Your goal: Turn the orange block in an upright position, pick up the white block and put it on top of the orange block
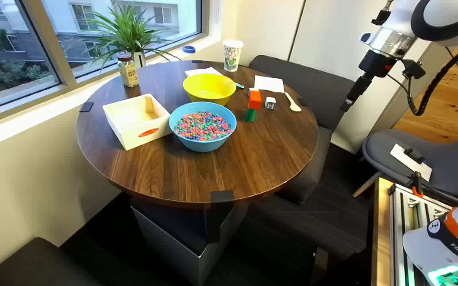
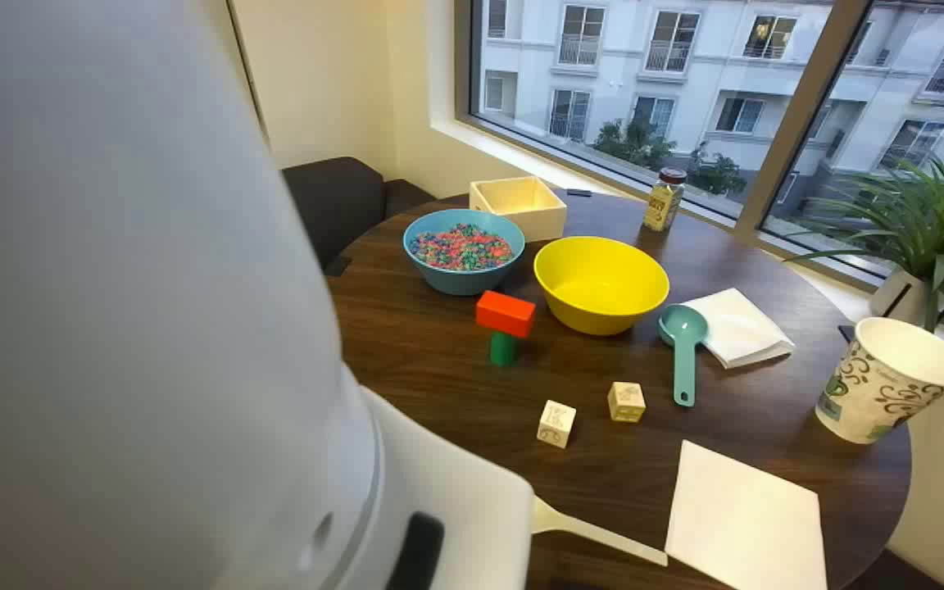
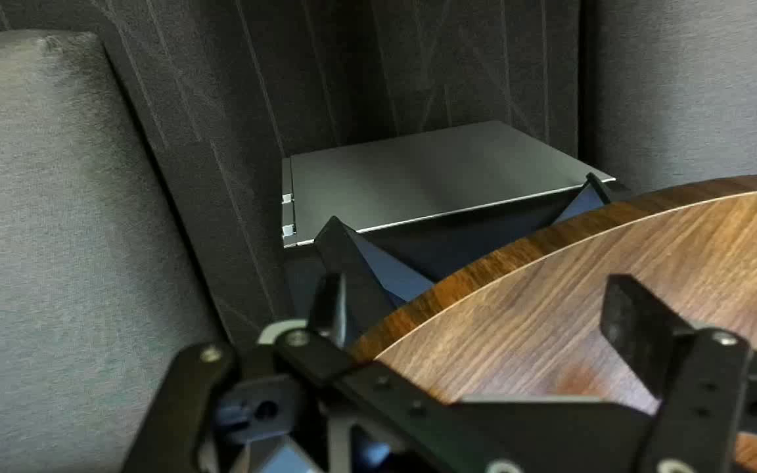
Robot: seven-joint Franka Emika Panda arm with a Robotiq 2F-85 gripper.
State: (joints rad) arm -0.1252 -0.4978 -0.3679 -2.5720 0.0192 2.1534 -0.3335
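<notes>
The coming move turns on this: the orange block [image 2: 505, 314] lies flat across the top of the standing green block [image 2: 503, 348], near the centre of the frame in an exterior view. Its long axis is about level there, running left to right and dipping slightly to the right; in an exterior view its end face [image 1: 255, 102] shows, the length running away.

The gripper [image 1: 346, 105] hangs at the upper right of the frame, right of the table [image 1: 197, 171] and well apart from the orange block, which lies to its left across the picture. Only 1 arm [image 1: 396, 18] is there to reach it. In the wrist view the jaws are spread wide with nothing between them, and the orange block is out of that view.

I cannot make out the white block for certain: a pale cube [image 2: 556, 424] and a lettered cube [image 2: 626, 401] sit below and right of the orange block, but neither is slim.

I judge the uprighting not yet done. The gripper should travel left, then roll the block on end; a sideways nudge could topple the green block.
</notes>
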